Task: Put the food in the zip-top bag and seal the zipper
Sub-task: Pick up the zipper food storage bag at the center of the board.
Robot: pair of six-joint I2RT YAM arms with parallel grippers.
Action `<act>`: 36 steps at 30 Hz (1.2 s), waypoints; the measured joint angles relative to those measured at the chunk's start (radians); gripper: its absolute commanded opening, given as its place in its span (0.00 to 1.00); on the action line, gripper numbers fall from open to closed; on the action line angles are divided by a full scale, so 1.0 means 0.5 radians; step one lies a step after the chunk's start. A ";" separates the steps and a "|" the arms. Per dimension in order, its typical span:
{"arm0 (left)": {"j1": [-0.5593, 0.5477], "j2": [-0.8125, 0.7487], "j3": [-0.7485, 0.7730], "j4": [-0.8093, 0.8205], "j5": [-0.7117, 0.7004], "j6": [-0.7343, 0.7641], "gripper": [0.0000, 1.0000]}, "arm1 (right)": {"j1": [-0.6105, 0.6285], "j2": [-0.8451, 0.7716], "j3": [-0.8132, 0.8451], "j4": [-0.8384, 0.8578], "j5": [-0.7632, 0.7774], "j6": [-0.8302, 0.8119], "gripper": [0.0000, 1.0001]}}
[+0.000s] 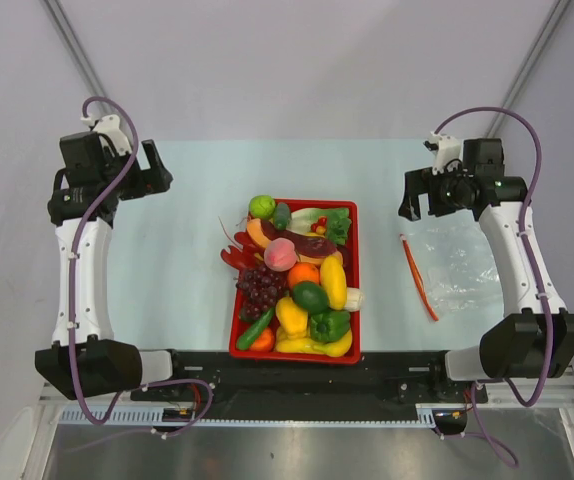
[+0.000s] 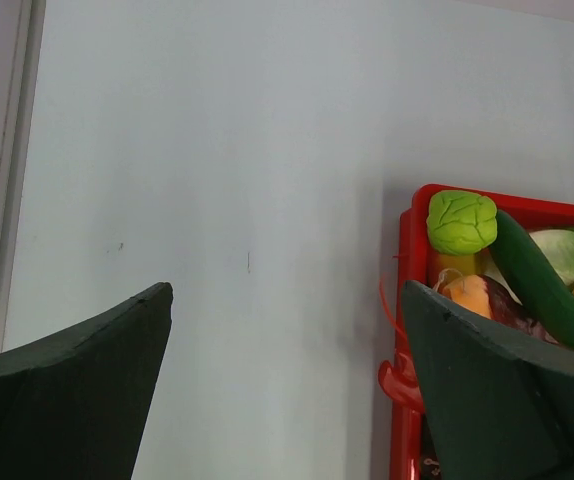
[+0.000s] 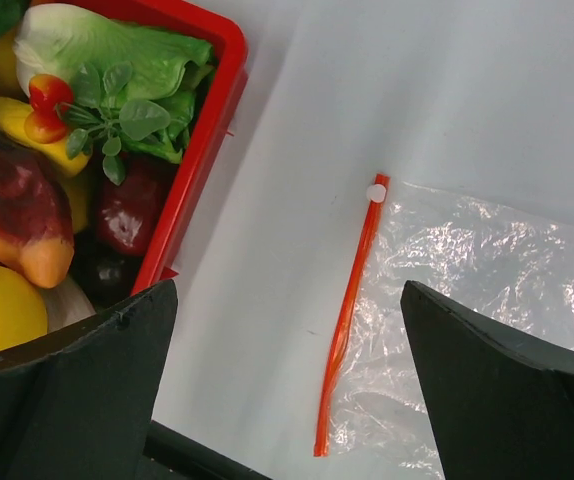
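Note:
The toy fruits lie in the red tray [image 1: 352,290] at mid-table: pink peach [image 1: 280,254], purple grapes [image 1: 261,285], orange [image 1: 303,274], dark green avocado-like piece [image 1: 310,296], yellow lemon [image 1: 333,283]. The clear zip-top bag [image 1: 457,262] lies flat to the tray's right, its orange-red zipper [image 1: 419,277] facing the tray; it also shows in the right wrist view [image 3: 347,310]. My left gripper [image 1: 155,170] is open and empty, high at the far left. My right gripper [image 1: 414,195] is open and empty, above the bag's far end.
The tray also holds a red lobster [image 1: 235,256], yellow and green peppers [image 1: 329,326], lettuce [image 3: 117,50], a cucumber [image 2: 542,280] and other toy vegetables. The table's near edge with the arm bases lies below the tray.

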 measured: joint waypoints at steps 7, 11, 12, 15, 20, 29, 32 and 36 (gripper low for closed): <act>0.000 0.014 0.001 -0.002 -0.029 -0.042 1.00 | 0.007 0.002 -0.047 -0.003 0.092 0.008 1.00; 0.000 0.021 -0.023 0.021 -0.112 -0.105 1.00 | 0.007 0.002 -0.055 -0.049 0.148 0.006 1.00; 0.000 0.011 -0.040 0.035 -0.127 -0.109 1.00 | 0.011 0.002 -0.054 -0.064 0.159 -0.004 1.00; 0.000 -0.043 -0.157 0.110 -0.168 -0.126 1.00 | 0.056 0.002 -0.056 -0.153 0.225 -0.050 1.00; 0.000 -0.080 -0.193 0.121 -0.150 -0.125 1.00 | 0.127 0.004 -0.205 -0.227 0.347 -0.106 0.87; 0.000 -0.005 -0.181 0.102 -0.129 -0.126 1.00 | 0.134 0.232 -0.480 -0.220 0.543 -0.100 0.54; 0.000 -0.002 -0.181 0.100 -0.127 -0.128 1.00 | 0.133 0.296 -0.589 -0.167 0.603 -0.087 0.48; 0.000 -0.001 -0.181 0.100 -0.124 -0.143 1.00 | 0.116 0.362 -0.681 -0.106 0.650 -0.067 0.38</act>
